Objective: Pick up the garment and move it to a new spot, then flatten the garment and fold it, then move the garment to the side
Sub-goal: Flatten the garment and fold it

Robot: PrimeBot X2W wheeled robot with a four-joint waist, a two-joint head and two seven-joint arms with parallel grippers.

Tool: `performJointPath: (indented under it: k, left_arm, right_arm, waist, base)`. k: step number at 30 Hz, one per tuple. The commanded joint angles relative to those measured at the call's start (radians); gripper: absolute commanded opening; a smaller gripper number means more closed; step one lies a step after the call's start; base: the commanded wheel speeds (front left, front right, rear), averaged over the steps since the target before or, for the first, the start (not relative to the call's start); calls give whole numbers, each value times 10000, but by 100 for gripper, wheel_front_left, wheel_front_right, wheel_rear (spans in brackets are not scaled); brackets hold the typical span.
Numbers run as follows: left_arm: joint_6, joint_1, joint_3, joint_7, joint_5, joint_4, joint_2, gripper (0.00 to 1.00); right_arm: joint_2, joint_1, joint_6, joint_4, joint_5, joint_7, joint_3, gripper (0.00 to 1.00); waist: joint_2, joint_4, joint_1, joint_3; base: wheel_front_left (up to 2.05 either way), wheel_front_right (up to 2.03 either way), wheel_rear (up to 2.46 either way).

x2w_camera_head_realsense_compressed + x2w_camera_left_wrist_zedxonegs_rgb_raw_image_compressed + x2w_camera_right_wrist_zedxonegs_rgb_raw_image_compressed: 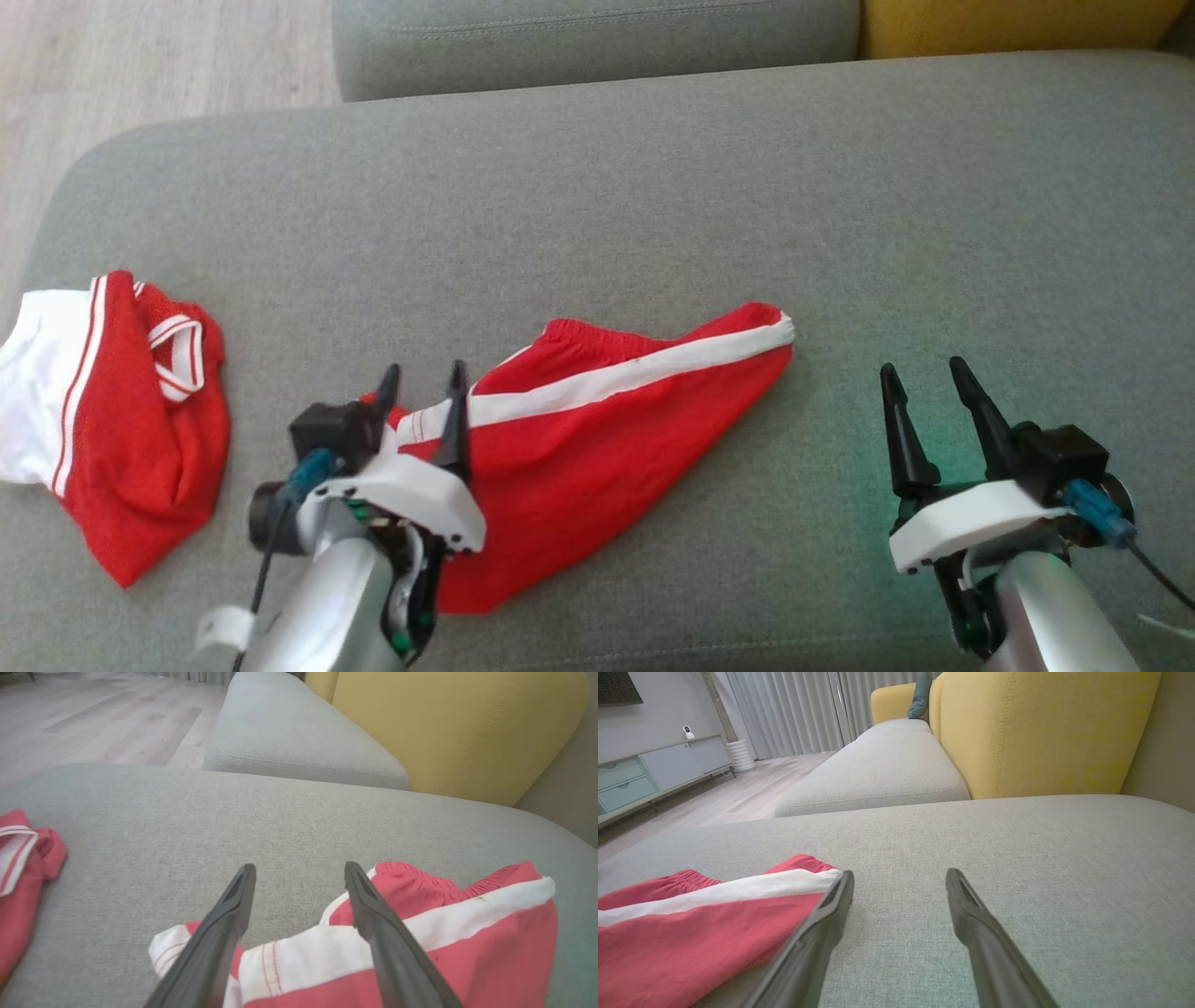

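Head view: the red shorts [579, 439] with a white side stripe lie loosely bunched on the grey sofa cushion [653, 187], a little left of the middle. Their long axis follows the stripe, from the near left to a pointed end at the right and slightly farther away. The left gripper [424, 371] hangs over the shorts' left end with its jaws spread and nothing pinched. The right gripper [922, 369] is also spread, over bare cushion to the right, apart from the cloth. A second red and white garment [121, 439] sits crumpled at the far left.

Left wrist view: the left gripper [299, 870] straddles the white-striped end of the shorts [490, 933], fingers wide apart.

Right wrist view: the right gripper [899, 877] is open beside the pointed end of the shorts [691, 933].

The shorts look set down at their spot, so flattening seems to be in hand. The next move calls for each gripper to take one end and draw the cloth out along the stripe.
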Motion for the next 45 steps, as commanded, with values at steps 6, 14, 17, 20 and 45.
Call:
performJointPath:
  k: [6,14,17,20,45]
  left_arm:
    - [262,-1128,-429,-122,-573,608,26,100]
    - [551,-1131,-819,-122,-668,-18,25,100]
    - [627,-1093,-1027,-122,-713,-238,25,100]
    - [659,-1104,-1322,-122,-780,-389,25,100]
    - [1110,-1374,-2483,-122,-1257,-1057,24,100]
  right_arm:
    - [93,-317,65,-210,103,-63,404,100]
    - [-214,-1714,65,113,615,-55,1970,100]
    - [-428,-2631,65,474,1149,354,2954,100]
    - [-770,-3546,65,801,1948,1106,4098,100]
    - [-3778,-6827,65,2203,6500,3954,9764,0]
  waist:
    - [0,-20,0,61]
    - [0,730,0,338]
    - [0,1246,0,455]
    - [0,1835,0,602]
    - [0,3669,0,1444]
  base:
    - [0,0,0]
    - [0,0,0]
    - [0,0,0]
    - [0,0,0]
    - [0,0,0]
